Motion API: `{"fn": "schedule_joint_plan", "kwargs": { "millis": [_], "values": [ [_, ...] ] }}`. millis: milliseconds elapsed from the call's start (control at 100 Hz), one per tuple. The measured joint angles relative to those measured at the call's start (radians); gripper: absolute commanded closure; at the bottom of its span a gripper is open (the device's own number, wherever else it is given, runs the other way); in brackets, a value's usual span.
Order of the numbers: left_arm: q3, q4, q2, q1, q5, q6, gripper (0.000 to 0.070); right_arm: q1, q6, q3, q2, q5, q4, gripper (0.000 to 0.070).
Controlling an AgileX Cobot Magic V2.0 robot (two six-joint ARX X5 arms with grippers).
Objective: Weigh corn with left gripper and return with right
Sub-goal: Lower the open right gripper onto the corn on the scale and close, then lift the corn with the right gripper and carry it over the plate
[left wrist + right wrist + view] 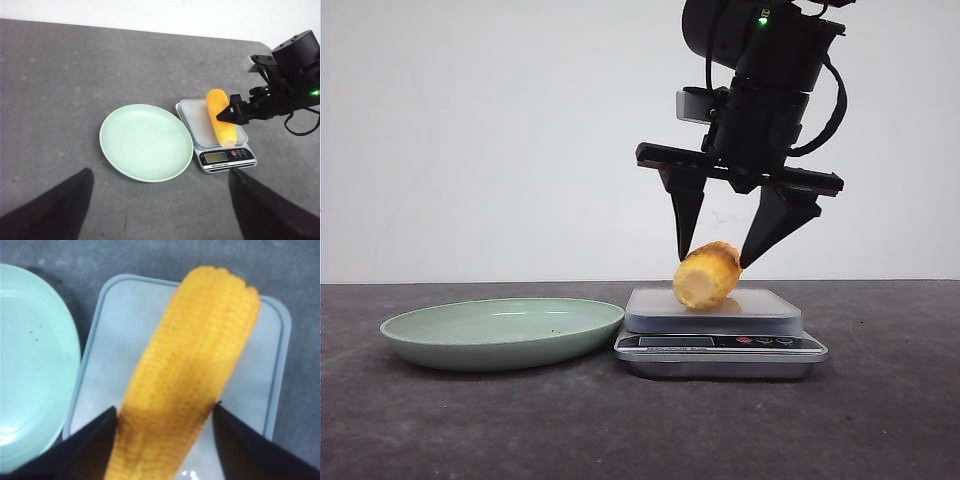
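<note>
Tabletop [880,420]: dark grey, bare along its front edge.
Plate [500,335]: pale green, shallow, left of centre, just beside the scale.
Kitchen scale [720,345]: silver, right of the plate, display toward the front edge.
Corn [706,276]: lying over the scale's platform, pale cut end toward the front.
Right pincer [713,260]: above the scale, a finger at each side of the corn; whether it clamps, cannot tell.
Left pincer [160,202]: released, spread wide, high over the front edge.
</note>
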Motion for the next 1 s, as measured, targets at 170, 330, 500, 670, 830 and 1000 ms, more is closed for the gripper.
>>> {"fn": "schedule_joint_plan", "kwargs": {
  "millis": [170, 330, 500, 670, 830, 1000],
  "values": [
    [0.000, -0.007, 0.000, 0.000, -0.019, 0.000, 0.0179, 0.012, 0.023, 0.001, 0.000, 0.008, -0.012, 0.0698],
    [0.000, -0.007, 0.000, 0.000, -0.023, 0.002, 0.0179, 0.023, 0.025, 0.004, 0.000, 0.021, -0.016, 0.0700],
    [0.000, -0.007, 0.000, 0.000, -0.023, 0.003, 0.0179, 0.033, 0.026, 0.004, 0.000, 0.053, -0.018, 0.0700],
    [0.000, -0.007, 0.000, 0.000, -0.023, 0.003, 0.0179, 0.037, 0.026, 0.004, 0.000, 0.061, -0.018, 0.0700],
    [0.000, -0.007, 0.000, 0.000, -0.023, 0.003, 0.0179, 0.047, 0.016, 0.004, -0.010, 0.068, -0.028, 0.0700],
    [0.000, -0.008, 0.000, 0.000, -0.023, 0.003, 0.0179, 0.069, -0.024, 0.006, -0.077, 0.092, -0.029, 0.0700]
  ]
}}
